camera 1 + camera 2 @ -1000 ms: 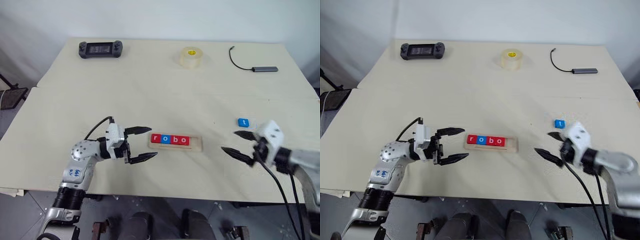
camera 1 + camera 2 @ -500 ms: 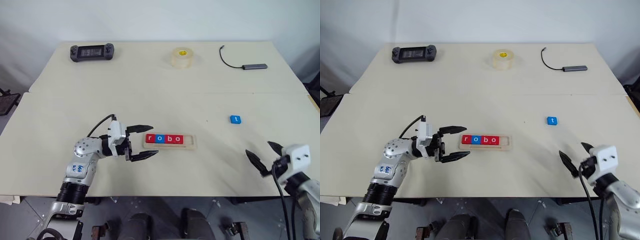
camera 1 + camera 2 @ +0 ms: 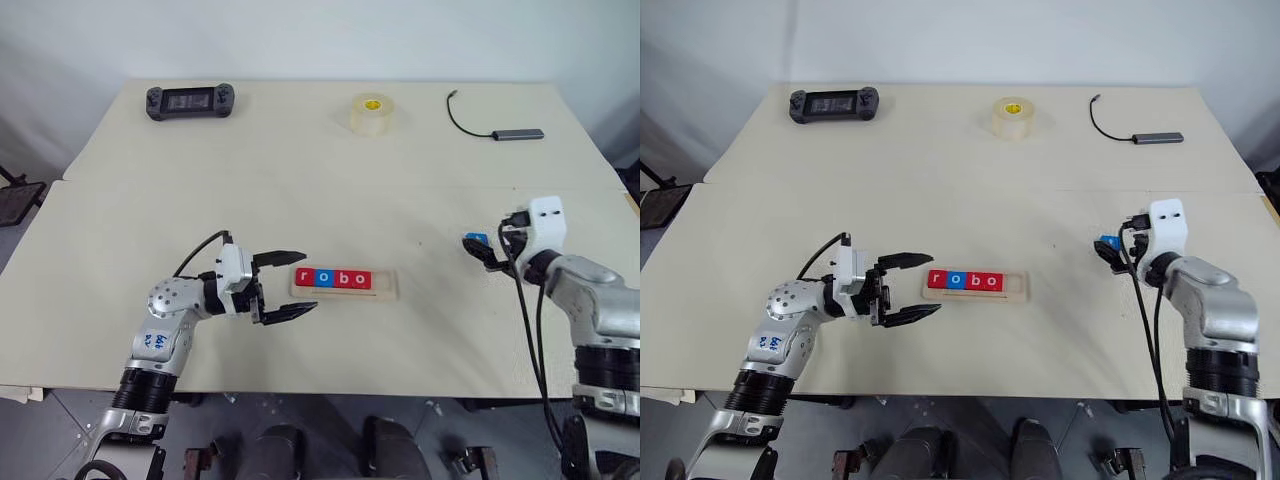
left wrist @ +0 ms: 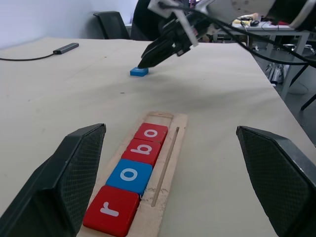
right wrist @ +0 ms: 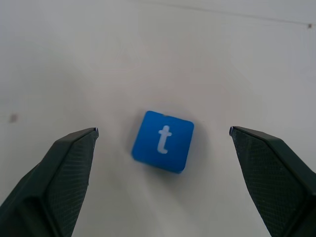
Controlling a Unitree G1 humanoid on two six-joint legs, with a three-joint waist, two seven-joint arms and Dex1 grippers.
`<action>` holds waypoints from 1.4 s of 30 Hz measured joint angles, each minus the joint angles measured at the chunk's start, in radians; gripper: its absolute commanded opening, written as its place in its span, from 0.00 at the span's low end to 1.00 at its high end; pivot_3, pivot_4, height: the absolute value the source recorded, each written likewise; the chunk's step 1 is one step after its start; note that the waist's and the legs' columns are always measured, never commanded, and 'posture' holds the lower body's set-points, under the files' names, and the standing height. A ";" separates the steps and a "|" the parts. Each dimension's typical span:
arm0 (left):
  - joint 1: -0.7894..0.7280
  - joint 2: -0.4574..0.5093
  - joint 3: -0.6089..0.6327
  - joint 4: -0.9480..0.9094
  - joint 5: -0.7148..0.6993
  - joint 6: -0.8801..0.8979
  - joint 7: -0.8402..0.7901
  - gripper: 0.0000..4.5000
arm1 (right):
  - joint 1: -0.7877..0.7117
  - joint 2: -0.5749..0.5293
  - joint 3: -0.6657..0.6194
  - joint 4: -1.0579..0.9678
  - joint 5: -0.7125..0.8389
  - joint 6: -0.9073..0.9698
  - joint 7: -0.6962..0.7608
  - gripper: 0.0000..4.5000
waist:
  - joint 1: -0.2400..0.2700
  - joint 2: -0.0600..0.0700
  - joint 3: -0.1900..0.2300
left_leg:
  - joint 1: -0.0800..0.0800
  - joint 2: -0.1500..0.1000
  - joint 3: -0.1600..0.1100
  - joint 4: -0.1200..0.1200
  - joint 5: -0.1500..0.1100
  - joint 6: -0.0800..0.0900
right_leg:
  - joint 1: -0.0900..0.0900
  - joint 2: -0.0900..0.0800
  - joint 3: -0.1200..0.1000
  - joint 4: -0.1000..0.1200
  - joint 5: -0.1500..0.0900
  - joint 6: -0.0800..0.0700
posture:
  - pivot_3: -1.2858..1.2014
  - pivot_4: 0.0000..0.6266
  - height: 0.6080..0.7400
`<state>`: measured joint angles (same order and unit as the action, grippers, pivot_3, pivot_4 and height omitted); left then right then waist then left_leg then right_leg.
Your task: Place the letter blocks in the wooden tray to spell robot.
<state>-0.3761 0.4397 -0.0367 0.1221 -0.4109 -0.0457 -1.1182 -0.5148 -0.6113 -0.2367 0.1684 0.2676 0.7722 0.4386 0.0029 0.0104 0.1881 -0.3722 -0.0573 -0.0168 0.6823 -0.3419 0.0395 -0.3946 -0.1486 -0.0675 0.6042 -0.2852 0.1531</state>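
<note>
The wooden tray (image 3: 392,286) lies near the table's front, holding four letter blocks that read r (image 3: 305,277), o (image 3: 323,278), b (image 3: 343,279), o (image 3: 361,280); its right end slot is bare. My left gripper (image 3: 309,283) is open and level, its fingers either side of the tray's left end without touching it. A blue t block (image 5: 163,141) lies flat on the table to the right of the tray. My right gripper (image 5: 163,130) hovers open over it, one finger on each side, partly hiding the t block (image 3: 476,240) in the eye views.
At the back of the table are a black game controller (image 3: 190,100), a roll of clear tape (image 3: 376,115) and a grey hub with a black cable (image 3: 515,133). A seam (image 3: 300,184) runs across the tabletop.
My right gripper has swung forward from near the table's front edge to the t block, staying open. The left gripper and the tray have not moved. The camera view has shifted slightly.
</note>
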 measured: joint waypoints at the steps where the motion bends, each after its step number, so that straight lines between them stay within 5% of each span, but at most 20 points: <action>1: 0.005 0.000 0.000 -0.005 0.000 0.000 0.004 1.00 | -0.004 0.010 0.006 0.011 -0.007 0.004 -0.015 0.91 | -0.001 0.000 0.000 | 0.000 0.000 0.000 0.000 0.000 0.000 | 0.000 0.000 0.000 0.000 0.000 0.000 | 0.52 0.24 1.00; 10: 0.041 0.013 0.009 -0.044 0.000 0.015 0.017 1.00 | 0.002 0.051 0.010 -0.033 -0.012 0.038 -0.084 0.33 | -0.001 0.000 0.000 | 0.000 0.000 0.000 0.001 0.000 0.000 | 0.000 0.000 0.000 0.001 0.000 0.000 | 0.52 0.24 1.00; 16: 0.040 0.012 0.008 -0.048 0.000 0.023 0.011 1.00 | 0.045 0.063 -0.015 -0.121 0.002 0.088 -0.107 0.33 | -0.001 0.000 0.000 | 0.000 0.000 0.000 0.000 0.000 0.000 | 0.000 0.000 0.000 0.001 0.000 0.000 | 0.52 0.24 1.00; 28: -0.006 0.005 -0.003 -0.001 -0.001 0.027 -0.038 1.00 | 0.281 0.228 -0.096 -0.770 0.136 0.475 -0.242 0.33 | 0.007 0.000 0.000 | 0.000 0.000 0.000 0.000 0.000 0.000 | -0.001 0.000 0.001 0.001 0.000 0.000 | 0.52 0.24 1.00; 36: -0.029 0.001 -0.004 0.015 0.000 0.024 -0.058 1.00 | 0.327 0.338 -0.076 -0.821 0.124 0.508 -0.324 0.33 | 0.000 0.000 0.000 | 0.000 0.000 0.001 0.000 0.000 0.000 | -0.002 0.001 0.003 0.003 0.000 0.000 | 0.52 0.24 1.00; 42: -0.029 0.002 -0.002 0.014 0.000 0.022 -0.056 1.00 | 0.283 0.357 -0.073 -0.805 0.136 0.530 -0.319 0.78 | -0.004 0.000 0.000 | 0.000 0.000 0.001 -0.001 0.000 0.000 | -0.003 0.001 0.003 0.003 0.000 0.000 | 0.52 0.24 1.00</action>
<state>-0.4049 0.4419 -0.0389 0.1359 -0.4113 -0.0237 -1.1739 -0.2314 -0.2546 -0.3101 -0.6368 0.4037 1.3024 0.1196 -0.0009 0.0106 0.1880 -0.3726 -0.0576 -0.0161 0.6818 -0.3420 0.0396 -0.3974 -0.1476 -0.0649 0.6068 -0.2853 0.1529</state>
